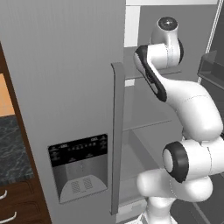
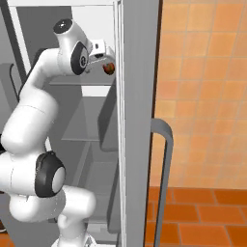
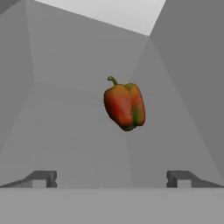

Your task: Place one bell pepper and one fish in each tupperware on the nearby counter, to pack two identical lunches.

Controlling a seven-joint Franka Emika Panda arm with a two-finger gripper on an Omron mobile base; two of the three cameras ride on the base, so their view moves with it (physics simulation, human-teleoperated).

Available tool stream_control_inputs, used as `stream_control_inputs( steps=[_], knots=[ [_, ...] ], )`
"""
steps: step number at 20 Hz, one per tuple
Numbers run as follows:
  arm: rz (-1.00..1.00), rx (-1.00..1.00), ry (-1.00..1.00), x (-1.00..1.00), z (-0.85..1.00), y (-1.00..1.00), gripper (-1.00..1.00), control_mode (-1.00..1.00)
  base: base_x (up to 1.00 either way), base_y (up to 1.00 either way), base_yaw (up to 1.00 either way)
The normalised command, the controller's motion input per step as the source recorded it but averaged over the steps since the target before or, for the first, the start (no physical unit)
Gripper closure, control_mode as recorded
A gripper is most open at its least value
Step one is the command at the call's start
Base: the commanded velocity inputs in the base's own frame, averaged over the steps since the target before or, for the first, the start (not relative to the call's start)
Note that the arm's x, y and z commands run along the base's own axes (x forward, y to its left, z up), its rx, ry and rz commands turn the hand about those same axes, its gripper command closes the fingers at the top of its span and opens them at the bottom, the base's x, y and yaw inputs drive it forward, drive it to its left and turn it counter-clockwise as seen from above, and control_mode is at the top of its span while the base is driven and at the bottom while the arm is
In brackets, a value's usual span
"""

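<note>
The gripper (image 3: 112, 178) is spread wide and empty, its tips well apart at the near edge of a grey fridge shelf (image 3: 78, 144), with the bell pepper (image 3: 124, 106) lying ahead, between the lines of the two tips but not yet reached. From the right base view the hand sits just beside the pepper, deep in the upper fridge. This looks like the approach for the first pick; next it likely needs to advance until the tips flank the pepper, then close
</note>
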Motion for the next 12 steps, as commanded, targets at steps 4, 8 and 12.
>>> stream_control_inputs(
  steps=[4, 8, 12],
  knots=[
    [0.04, 0.00, 0.01, 0.72, -0.12, -0.04, -1.00, -1.00, 0.00, 0.00, 0.00],
    [0.04, 0.09, 0.00, 0.51, -0.02, -0.17, -1.00, -1.00, 0.00, 0.00, 0.00],
    [0.00, 0.05, 0.01, 0.64, -0.30, -0.18, -1.00, -1.00, 0.00, 0.00, 0.00]
  ],
)
